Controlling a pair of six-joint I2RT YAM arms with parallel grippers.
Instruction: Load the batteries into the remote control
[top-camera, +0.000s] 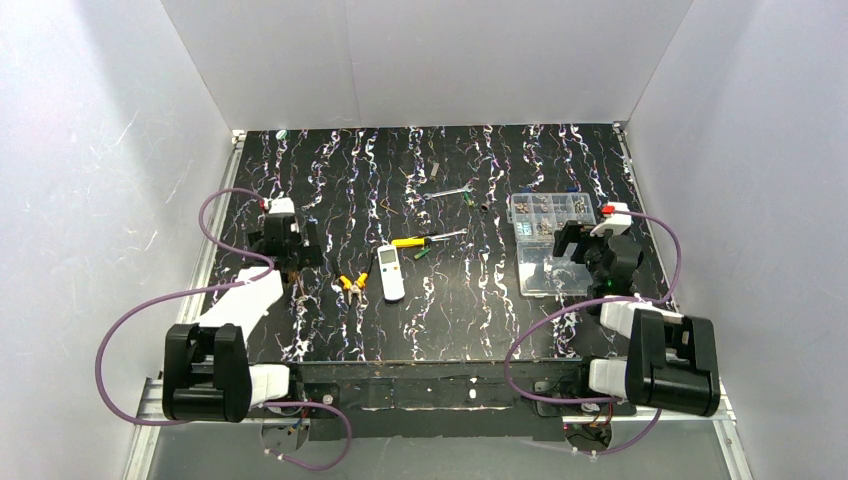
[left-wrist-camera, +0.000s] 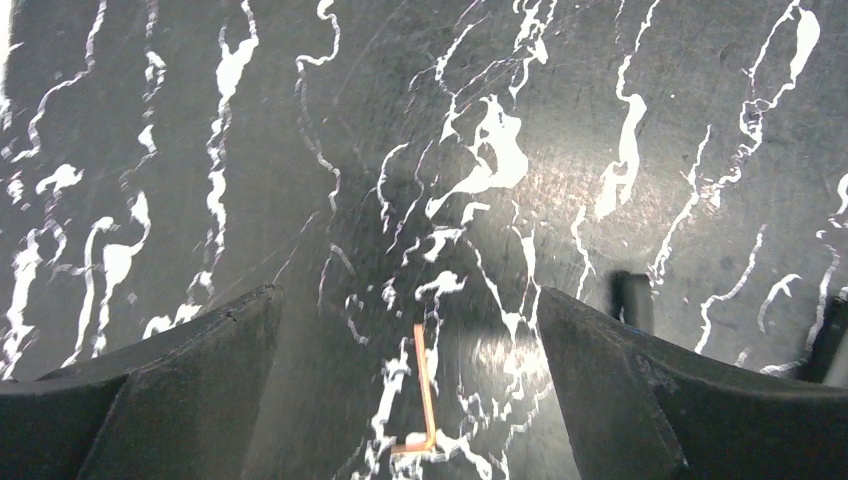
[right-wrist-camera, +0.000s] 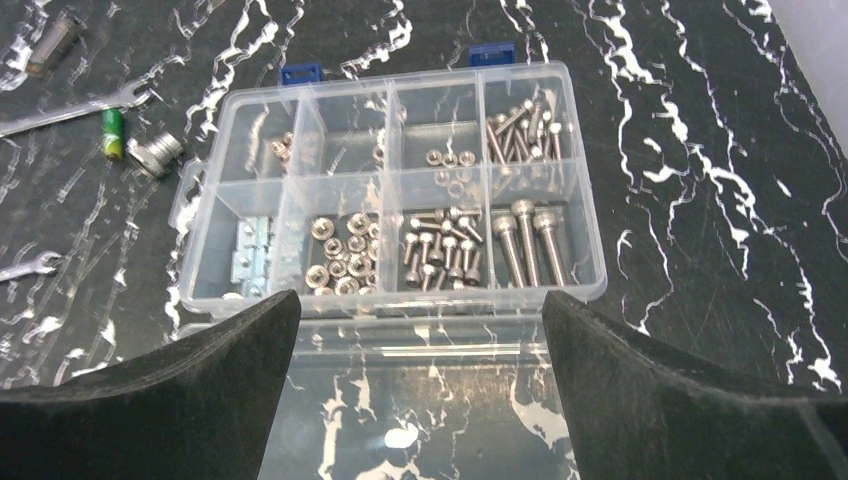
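Both grippers hang with fingers spread wide and nothing between them: the left gripper (top-camera: 288, 248) by the tabletop's left edge, the right gripper (right-wrist-camera: 420, 305) over the open box (right-wrist-camera: 592, 215) of screws near the right edge. The remote (top-camera: 392, 272) lies mid-tabletop, seemingly display up, so its compartment probably faces down. It must be turned over, and a shallow pinch could let it slip. The far battery (right-wrist-camera: 113, 133) lies close beside a wrench (right-wrist-camera: 70, 108) and a knurled metal piece, where closing fingers may catch those instead. What looks like the near battery (top-camera: 423, 253) lies by the screwdriver (top-camera: 420, 241). Either cell could roll if nudged. A careless sweep by the right arm could snag the box and scatter screws.
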